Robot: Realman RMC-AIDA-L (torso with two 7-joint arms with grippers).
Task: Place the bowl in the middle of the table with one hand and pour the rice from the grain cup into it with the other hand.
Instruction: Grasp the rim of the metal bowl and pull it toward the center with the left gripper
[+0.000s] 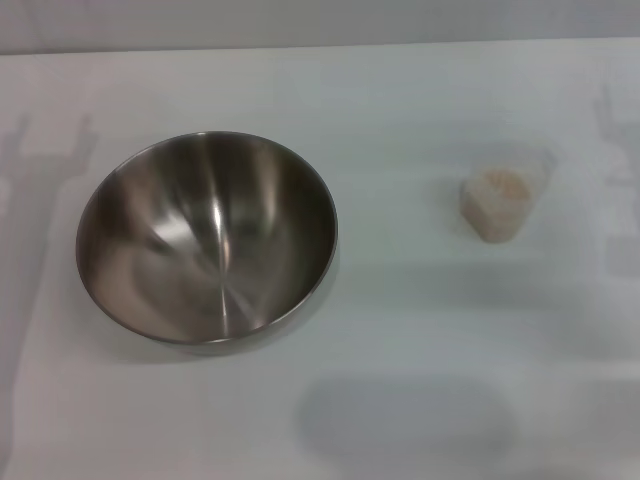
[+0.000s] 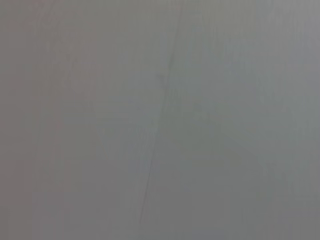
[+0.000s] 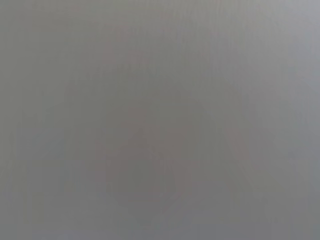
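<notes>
The bowl [image 1: 207, 238] stands empty on the table [image 1: 400, 120] toward its left edge, not yet at the middle where the task wants it for pouring. The grain cup [image 1: 497, 203], upright and holding the rice [image 1: 500, 184], stands well apart toward the right edge. The left hand's fingers are spread; the right hand is not in view, so whether its fingers are spread or pressed together cannot be told.
</notes>
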